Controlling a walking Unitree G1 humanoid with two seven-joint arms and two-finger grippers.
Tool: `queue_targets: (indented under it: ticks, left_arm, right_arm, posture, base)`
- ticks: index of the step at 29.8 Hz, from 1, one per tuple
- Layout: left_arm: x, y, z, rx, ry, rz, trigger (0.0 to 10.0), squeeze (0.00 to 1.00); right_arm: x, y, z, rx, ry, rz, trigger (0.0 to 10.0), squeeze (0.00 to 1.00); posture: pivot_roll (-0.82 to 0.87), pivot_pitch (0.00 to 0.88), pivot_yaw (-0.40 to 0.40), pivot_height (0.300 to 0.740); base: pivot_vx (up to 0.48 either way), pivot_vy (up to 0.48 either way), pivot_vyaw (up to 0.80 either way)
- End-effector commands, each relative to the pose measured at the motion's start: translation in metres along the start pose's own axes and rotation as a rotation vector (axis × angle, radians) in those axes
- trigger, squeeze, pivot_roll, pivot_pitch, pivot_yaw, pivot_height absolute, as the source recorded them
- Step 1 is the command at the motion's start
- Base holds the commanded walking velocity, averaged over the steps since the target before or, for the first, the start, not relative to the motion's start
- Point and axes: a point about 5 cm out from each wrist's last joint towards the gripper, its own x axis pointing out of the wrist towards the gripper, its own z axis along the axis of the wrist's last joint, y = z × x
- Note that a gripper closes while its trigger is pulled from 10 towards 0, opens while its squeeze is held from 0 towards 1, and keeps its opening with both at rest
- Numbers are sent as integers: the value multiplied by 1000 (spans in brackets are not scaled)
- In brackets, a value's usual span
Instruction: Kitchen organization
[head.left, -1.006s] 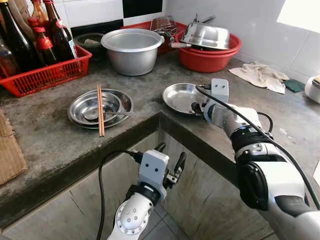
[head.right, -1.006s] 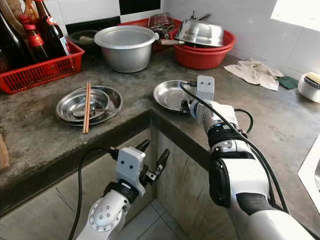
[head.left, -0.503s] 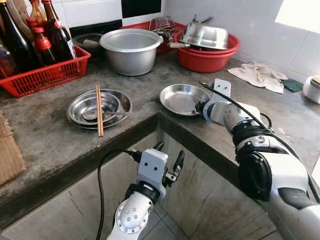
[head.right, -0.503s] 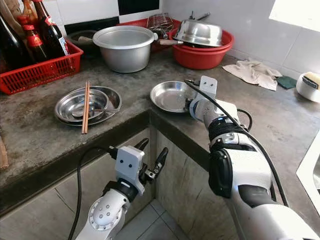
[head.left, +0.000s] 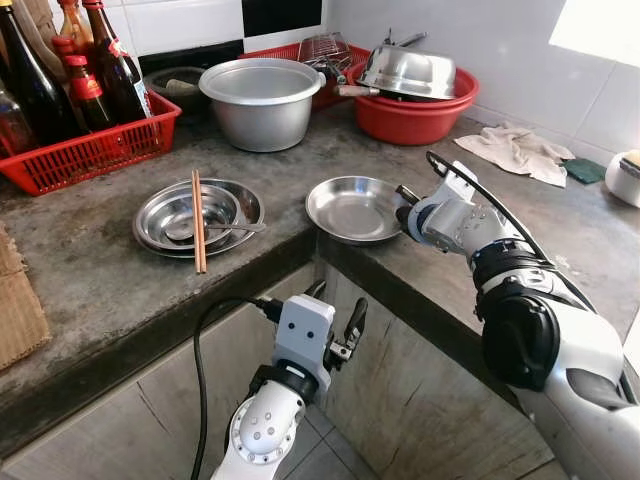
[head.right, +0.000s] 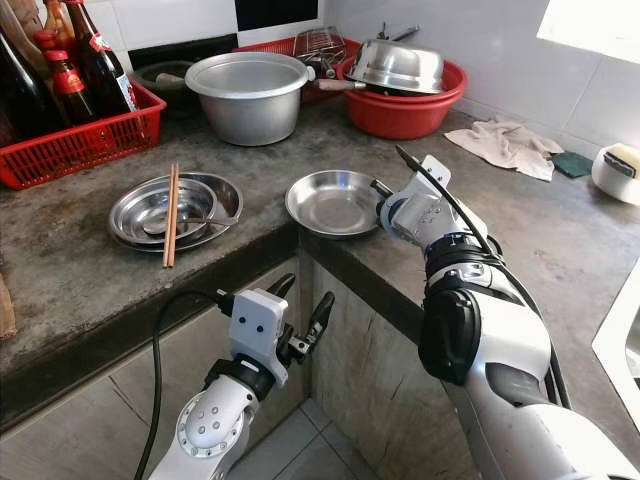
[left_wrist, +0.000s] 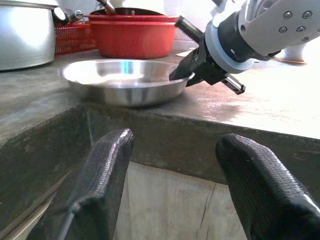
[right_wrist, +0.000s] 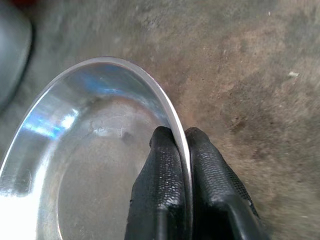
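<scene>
While the right gripper (head.left: 404, 203) pinches the rim of the steel plate (head.left: 355, 208), the notes run view by view.

Left eye view: steel plate lies flat on the stone counter (head.left: 90, 270) near its inner corner edge; right gripper pinches the plate's near-right rim, a fair way to slide or lift a shallow dish, I judge. Left gripper (head.left: 335, 318) sits just in front of the counter edge, at about counter height, fingers spread wide, holding nothing.

Right eye view: stacked steel dishes (head.right: 175, 210) sit well left of the plate, with chopsticks (head.right: 171, 214) laid across them and a spoon inside. If the plate is bound for that stack, the chopsticks stand in the way. Behind: big aluminium pot (head.right: 250, 93), red basin (head.right: 405, 105) under a steel lid, red crate of bottles (head.right: 70, 140). A cloth (head.right: 505, 145) lies off to the right, clear of the work.

Left wrist view: two black fingers (left_wrist: 102, 175) wide apart, empty, looking level at the counter edge; plate sits just back from the lip, right gripper at its rim.

Right wrist view: fingertips (right_wrist: 165, 165) closed narrow on the thin rim, one inside the dish, one outside. Thin edge, small hold; could slip if tilted, I judge.
</scene>
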Motion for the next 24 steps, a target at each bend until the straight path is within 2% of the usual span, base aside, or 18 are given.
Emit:
queue_targets:
  ticks: [1,4,5,6,8,10,11,13,14,16,17,18,19,21,23,24]
  left_arm:
    - [2,0,0,2,-3,3,10000,0]
    - [3,1,0,5,-5,3,10000,0]
    - [4,2,0,7,-7,3,10000,0]
    - [4,2,0,7,-7,3,10000,0]
    - [5,4,0,11,-10,5,10000,0]
    - [6,6,0,11,-10,11,10000,0]
    - [6,7,0,11,-9,12,10000,0]
    - [7,8,1,3,-13,20,10000,0]
    - [8,11,1,-10,-14,31,10000,0]
    - [10,13,1,-19,-14,35,10000,0]
    - [12,16,1,-44,-11,48,10000,0]
    - [12,16,1,-44,-11,48,10000,0]
    - [14,17,1,-54,-9,50,10000,0]
    - [15,18,2,-53,-9,48,10000,0]
    - [17,19,1,-44,-12,32,10000,0]
    - [17,19,1,-44,-12,32,10000,0]
  right_arm:
    - [-4,2,15,80,-84,30,0,0]
    - [-8,1,25,140,-157,61,0,0]
    - [-13,-1,33,173,-239,75,0,0]
    - [-13,-1,33,173,-239,75,0,0]
    - [-25,0,45,155,-388,123,0,0]
    - [-37,-3,48,39,-493,114,0,0]
    - [-39,-3,49,23,-507,117,0,0]
    - [-54,-6,48,-99,-625,134,0,0]
    - [-72,-7,45,-232,-748,133,0,0]
    - [-85,-7,39,-351,-819,121,0,0]
    - [-99,-11,31,-484,-900,95,0,0]
    - [-99,-11,31,-484,-900,95,0,0]
    - [-108,-15,23,-555,-938,77,0,0]
    - [-110,-17,21,-567,-943,73,0,0]
    - [-120,-29,8,-626,-942,44,0,0]
    - [-120,-29,8,-626,-942,44,0,0]
  posture:
    - [140,15,-98,740]
    - [140,9,-94,740]
    - [140,4,-88,740]
    - [140,4,-88,740]
    - [135,0,-76,740]
    - [134,0,-73,740]
    - [134,0,-73,740]
    - [130,0,-64,740]
    - [126,0,-58,740]
    - [121,0,-49,740]
    - [114,0,-45,740]
    - [114,0,-45,740]
    - [110,0,-38,740]
    - [110,0,-38,740]
    - [102,0,-26,740]
    - [102,0,-26,740]
  base:
    - [0,0,0]
    - [0,0,0]
    - [0,0,0]
    - [0,0,0]
    - [0,0,0]
    - [0,0,0]
    - [0,0,0]
    - [0,0,0]
    - [0,0,0]
    - [0,0,0]
    - [0,0,0]
    - [0,0,0]
    - [0,0,0]
    - [0,0,0]
    - [0,0,0]
    - [0,0,0]
